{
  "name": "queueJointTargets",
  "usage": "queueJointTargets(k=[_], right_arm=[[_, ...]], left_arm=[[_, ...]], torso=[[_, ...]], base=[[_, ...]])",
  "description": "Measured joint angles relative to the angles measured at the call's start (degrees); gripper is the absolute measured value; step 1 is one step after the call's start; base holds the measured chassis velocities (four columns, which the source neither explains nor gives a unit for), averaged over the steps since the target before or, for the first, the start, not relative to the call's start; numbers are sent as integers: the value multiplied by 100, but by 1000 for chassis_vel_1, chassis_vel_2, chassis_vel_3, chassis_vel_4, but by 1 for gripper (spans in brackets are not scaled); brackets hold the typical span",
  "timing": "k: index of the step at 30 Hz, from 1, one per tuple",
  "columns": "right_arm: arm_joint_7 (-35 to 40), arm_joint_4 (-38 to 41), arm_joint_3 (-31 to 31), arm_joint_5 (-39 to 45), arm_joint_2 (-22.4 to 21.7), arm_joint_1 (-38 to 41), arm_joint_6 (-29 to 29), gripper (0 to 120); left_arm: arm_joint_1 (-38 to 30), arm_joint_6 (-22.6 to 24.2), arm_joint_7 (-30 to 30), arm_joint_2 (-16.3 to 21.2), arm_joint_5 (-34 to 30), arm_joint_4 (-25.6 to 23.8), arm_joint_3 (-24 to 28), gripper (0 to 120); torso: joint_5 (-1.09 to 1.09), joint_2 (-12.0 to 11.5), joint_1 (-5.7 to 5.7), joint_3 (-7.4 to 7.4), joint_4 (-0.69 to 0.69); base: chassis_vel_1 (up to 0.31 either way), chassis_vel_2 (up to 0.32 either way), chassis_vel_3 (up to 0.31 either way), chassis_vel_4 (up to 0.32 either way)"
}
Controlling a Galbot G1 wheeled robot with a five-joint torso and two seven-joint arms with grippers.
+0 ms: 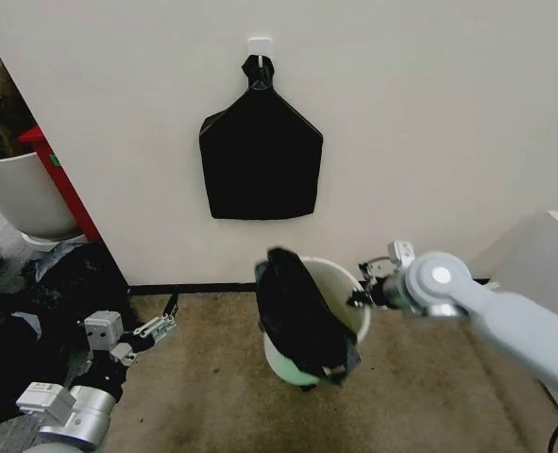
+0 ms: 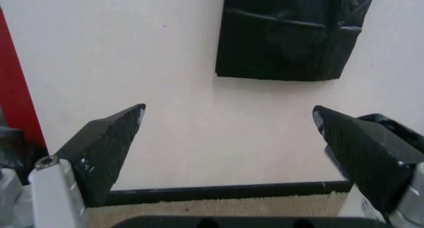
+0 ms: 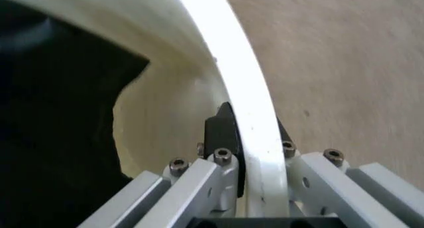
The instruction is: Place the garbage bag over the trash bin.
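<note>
Head view: wrinkled black garbage bag (image 1: pixel 300 316) draped half over white trash bin (image 1: pixel 352 280); right hand (image 1: pixel 363 294) pinching rim; left hand (image 1: pixel 161 319) spread.

A tan carpeted floor (image 1: pixel 212 396) carried everything before me, ending at a dark skirting strip along the pale wall. The trash bin (image 1: pixel 340 283) was held by its rim near that wall, with the garbage bag (image 1: pixel 297 316) draped over its left side and hanging toward the carpet. Off to my left, bulky black sacks (image 1: pixel 19 330) lay heaped on the floor below a larger white planter pot (image 1: pixel 19 193).
</note>
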Motion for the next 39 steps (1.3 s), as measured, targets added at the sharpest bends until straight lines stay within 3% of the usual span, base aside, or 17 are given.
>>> queueJointTargets(k=[2, 7, 13, 19, 25, 39], right_arm=[[537, 272, 308, 20, 128, -438, 536, 0], [978, 568, 874, -66, 431, -1161, 1153, 0], [1119, 683, 942, -533, 735, -1546, 1494, 0], [1216, 555, 708, -857, 1128, -1596, 1667, 0], [1238, 348, 63, -1342, 1375, -1441, 1856, 0], [1483, -30, -486, -1961, 1515, -1082, 2012, 0]], left_arm=[[-3, -11, 0, -9, 13, -1, 35, 100], [27, -47, -1, -70, 101, -19, 90, 100], [80, -117, -23, -162, 257, -16, 181, 100], [146, -162, -29, -261, 361, -20, 219, 100], [190, -239, -22, -393, 484, -53, 254, 100], [198, -271, 9, -564, 673, -51, 404, 100]], torso=[[-1, 0, 0, 0, 0], [1, 0, 0, 0, -1], [0, 0, 0, 0, -1], [-1, 0, 0, 1, 1], [0, 0, 0, 1, 0], [-1, 0, 0, 1, 0]], base=[[0, 0, 0, 0], [0, 0, 0, 0], [0, 0, 0, 0], [0, 0, 0, 0], [0, 0, 0, 0], [0, 0, 0, 0]])
